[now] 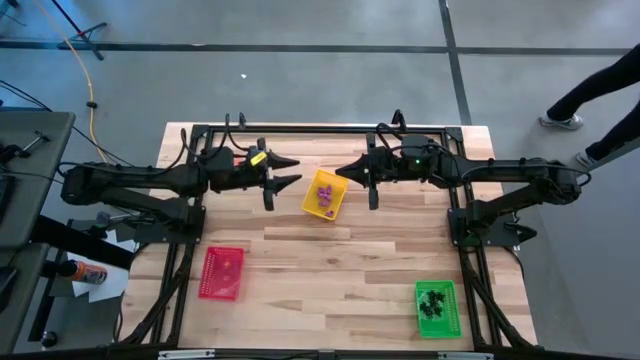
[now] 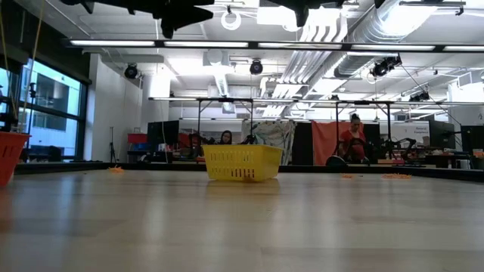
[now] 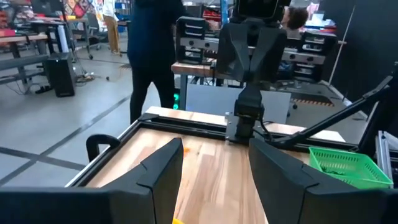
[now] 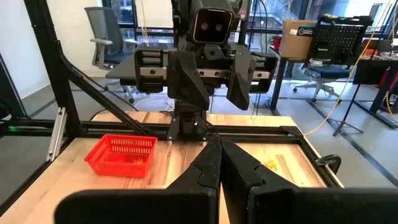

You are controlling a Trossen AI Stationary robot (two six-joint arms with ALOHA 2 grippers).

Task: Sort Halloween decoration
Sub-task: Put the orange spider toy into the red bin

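Three small trays sit on the wooden table (image 1: 330, 250) in the high view: a yellow tray (image 1: 324, 194) near the middle between the two grippers, holding purple trinkets (image 1: 326, 196); a red tray (image 1: 221, 273) toward the left arm's side, with what looks like a tiny orange piece, too small to make out; and a green tray (image 1: 436, 308) toward the right arm's side, holding black trinkets (image 1: 433, 303). The left gripper (image 1: 292, 171) hangs just beside the yellow tray with its fingers spread and nothing between them; the right gripper (image 1: 340, 171) faces it from the other side, fingers pressed together on nothing. In the low view the yellow tray (image 2: 241, 163) stands mid-table, the red tray (image 2: 10, 153) at the edge, both arms high above. The left wrist view shows parted fingers (image 3: 163, 172), the green tray (image 3: 344, 165) and the right arm opposite. The right wrist view shows closed fingers (image 4: 211, 168) and the red tray (image 4: 122, 155)
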